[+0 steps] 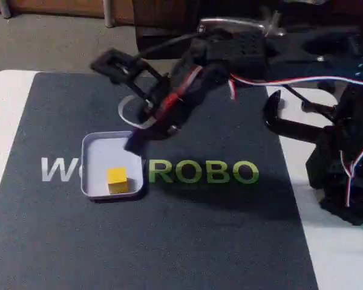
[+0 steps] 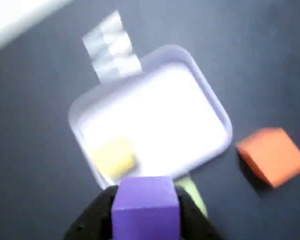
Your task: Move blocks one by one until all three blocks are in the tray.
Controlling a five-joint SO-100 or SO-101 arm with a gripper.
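1. the hand [image 2: 146,220] sits at the bottom edge of the wrist view, its black fingers clamped on the purple block [image 2: 146,205], one on each side face. in the fixed view the hand [image 1: 135,140] hangs over the right rim of the tray, the block hard to make out there.
2. the tray [image 1: 97,157] lies on the dark mat [image 1: 169,241] that covers the white tabletop [image 1: 6,103], across the printed lettering. the wrist view shows its pale floor [image 2: 155,115] blurred, so the camera looks to be in motion.
3. the yellow block [image 1: 117,180] rests inside the tray, near its front rim in the fixed view; the wrist view shows it [image 2: 115,157] just beyond the purple one.
4. the orange block [image 2: 272,155] lies on the mat outside the tray, just beside the rim, at the right of the wrist view.
5. judgement: one block is in, one is in the grip over the tray, one is left.
6. handling, as a guess: the cubes look light, rigid and flat-sided, not fragile. opposite flat faces are the place to take hold; a corner grip would likely let one twist out. the orange block sits turned relative to the tray edge, so the fingers would need to line up with its faces.
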